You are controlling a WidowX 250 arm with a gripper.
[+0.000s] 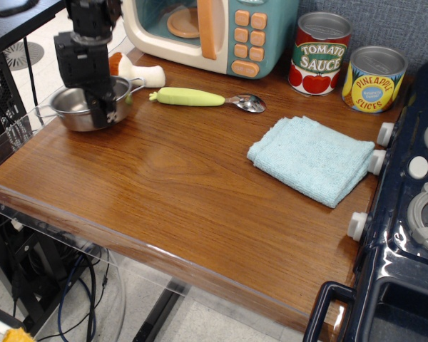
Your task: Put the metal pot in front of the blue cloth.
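Note:
The metal pot (73, 108) is at the far left of the wooden table (185, 192), small, shiny, with wire loop handles. My gripper (104, 108) comes down from above and is shut on the pot's right rim, one finger inside and one outside. The pot looks raised a little off the table. The blue cloth (310, 158) lies folded at the right side of the table, next to the stove, far from the gripper. The table in front of the cloth is bare wood.
A toy microwave (221, 28) stands at the back, with a tomato sauce can (321, 53) and a pineapple can (374, 78) to its right. A green-handled spoon (200, 97) and a toy mushroom (141, 74) lie behind the pot. A dark stove (414, 214) borders the right edge.

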